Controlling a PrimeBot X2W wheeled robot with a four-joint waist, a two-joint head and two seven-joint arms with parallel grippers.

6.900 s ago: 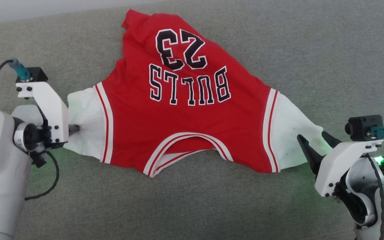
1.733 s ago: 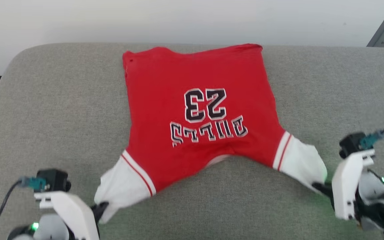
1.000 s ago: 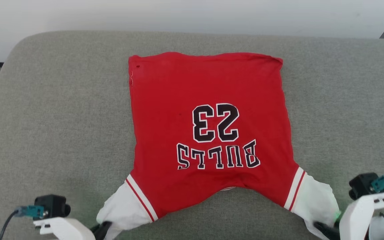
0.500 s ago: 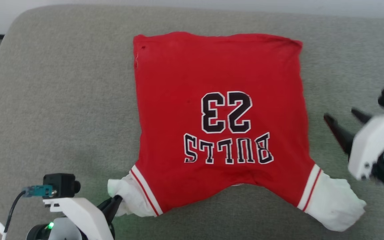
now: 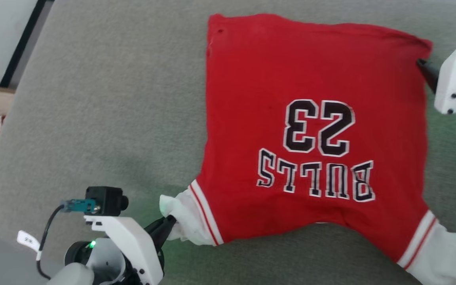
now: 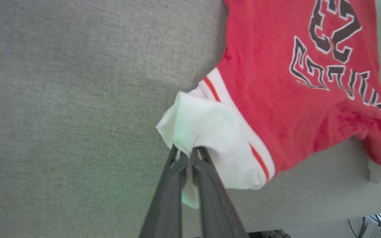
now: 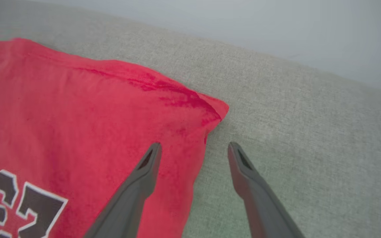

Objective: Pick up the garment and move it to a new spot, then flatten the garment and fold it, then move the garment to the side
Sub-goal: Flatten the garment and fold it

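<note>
Garment (image 5: 315,118): soft red knit, squarish, flat on grey woven cushion (image 5: 113,99), one white sleeve cut off at the view's edge. We pinch its other, bunched sleeve in the left gripper (image 6: 187,155). Our right gripper (image 7: 193,145) stands spread across its edge near a corner.

"BULLS 23" on garment (image 5: 315,118)

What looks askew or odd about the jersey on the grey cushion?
On the jersey, the white sleeve is bunched into a wad, pinched in the shut left gripper, not lying flat. The far hem corner by the open right gripper is creased. Otherwise the red body lies fairly smooth.
</note>
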